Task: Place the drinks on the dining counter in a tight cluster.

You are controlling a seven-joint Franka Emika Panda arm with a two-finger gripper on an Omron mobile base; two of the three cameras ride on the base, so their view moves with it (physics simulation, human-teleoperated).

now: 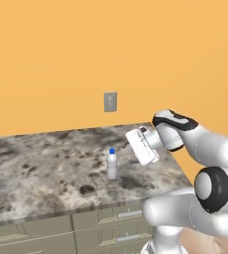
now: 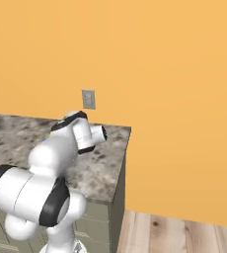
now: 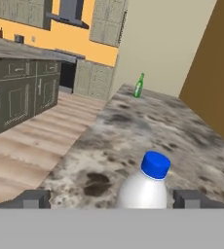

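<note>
A small white bottle with a blue cap point(image 1: 111, 164) stands upright on the speckled dining counter point(image 1: 41, 163), near its front right part. My gripper point(image 1: 136, 144) hovers just right of it, a small gap away, and is turned toward it. In the hand view the bottle point(image 3: 148, 187) rises close up between my two dark fingertips point(image 3: 33, 199), which stand wide apart and do not touch it; the gripper point(image 3: 113, 199) is open. A slim green bottle point(image 3: 139, 86) stands upright at the far end of the counter point(image 3: 182, 131). In the right base view my arm covers the white bottle.
An orange wall with a grey outlet point(image 1: 110, 101) runs behind the counter. The counter's right end point(image 2: 126, 148) drops to a wooden floor point(image 2: 184, 232). Across the room the hand view shows olive cabinets point(image 3: 16, 92) and more wooden floor point(image 3: 36, 141).
</note>
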